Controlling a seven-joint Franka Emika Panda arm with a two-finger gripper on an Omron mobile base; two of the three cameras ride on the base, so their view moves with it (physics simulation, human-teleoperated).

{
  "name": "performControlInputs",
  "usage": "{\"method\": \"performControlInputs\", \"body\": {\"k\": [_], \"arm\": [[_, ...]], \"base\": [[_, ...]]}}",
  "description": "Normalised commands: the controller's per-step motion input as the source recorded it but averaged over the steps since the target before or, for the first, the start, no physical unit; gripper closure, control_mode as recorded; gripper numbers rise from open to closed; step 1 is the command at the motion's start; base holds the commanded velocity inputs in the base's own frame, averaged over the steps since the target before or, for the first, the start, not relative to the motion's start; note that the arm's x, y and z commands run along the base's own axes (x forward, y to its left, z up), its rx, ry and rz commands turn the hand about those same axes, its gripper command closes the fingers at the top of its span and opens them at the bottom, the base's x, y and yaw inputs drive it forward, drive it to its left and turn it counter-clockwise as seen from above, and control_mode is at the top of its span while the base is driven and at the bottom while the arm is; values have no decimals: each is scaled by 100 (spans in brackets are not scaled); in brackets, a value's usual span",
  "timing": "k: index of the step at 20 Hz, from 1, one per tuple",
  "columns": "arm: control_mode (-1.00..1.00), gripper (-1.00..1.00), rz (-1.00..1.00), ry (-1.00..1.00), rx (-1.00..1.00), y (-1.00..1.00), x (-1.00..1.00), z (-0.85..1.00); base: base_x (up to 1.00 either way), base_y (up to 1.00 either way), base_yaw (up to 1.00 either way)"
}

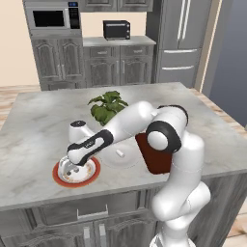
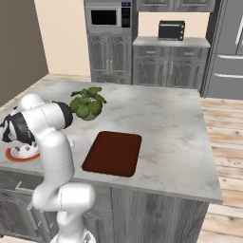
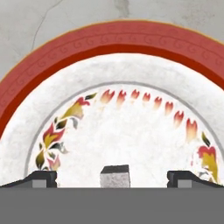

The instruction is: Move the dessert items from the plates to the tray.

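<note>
My fingers spread wide over one orange-red-rimmed patterned plate, a small grey-white block between them; one white cylinder lies on one plain white plate beside one dark red-brown tray.

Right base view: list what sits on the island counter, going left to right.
Orange-red rimmed plate under the end effector → plain white plate and, behind it, the potted plant → dark red-brown tray. Plate and plant overlap in left-right position, so their mutual order is unclear.
</note>
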Motion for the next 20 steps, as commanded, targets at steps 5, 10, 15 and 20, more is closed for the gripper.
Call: {"method": "performControlInputs", "body": {"k": [5,10,15,20], "arm": [[-100,-100,0,1,0,0,0,-4],[-100,-100,0,2,0,0,0,-4],[-100,100,0,1,0,0,0,-6],[-100,100,0,2,0,0,0,-12]], "base": [[0,0,0],[0,0,0],[0,0,0],[0,0,0]]}}
